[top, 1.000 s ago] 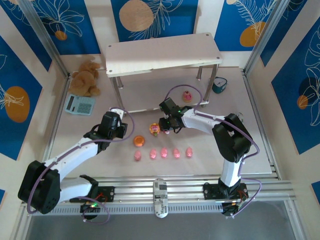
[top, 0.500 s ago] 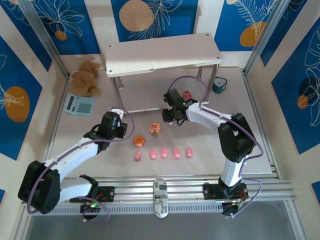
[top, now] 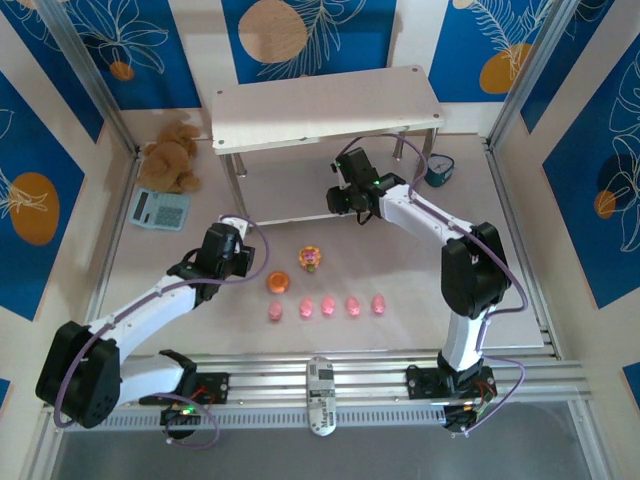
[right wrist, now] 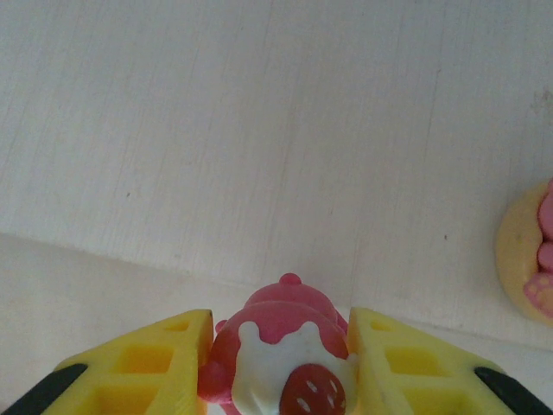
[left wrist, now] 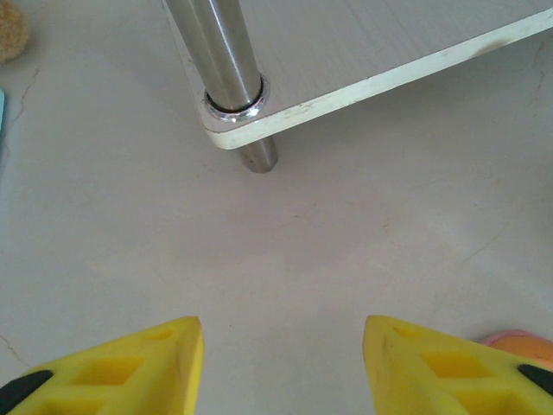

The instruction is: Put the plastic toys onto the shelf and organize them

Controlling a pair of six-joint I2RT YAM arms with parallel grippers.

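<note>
Cupcake toy [right wrist: 281,359]: pink, white icing, strawberry.

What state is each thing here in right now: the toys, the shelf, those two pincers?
Left pincer: open, holding nothing.
Right pincer: shut on a cupcake toy, at the front edge of the shelf's lower board.
Second cupcake: resting on that lower board.
Third cupcake: on the table.
Five piglets: in a row on the table.
Orange piece: flat on the table.
Teddy bear: lying beside the shelf.

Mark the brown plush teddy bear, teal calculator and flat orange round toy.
Brown plush teddy bear [top: 171,158]: top view, body.
Teal calculator [top: 160,209]: top view, middle.
Flat orange round toy [top: 278,282]: top view, centre.
</note>
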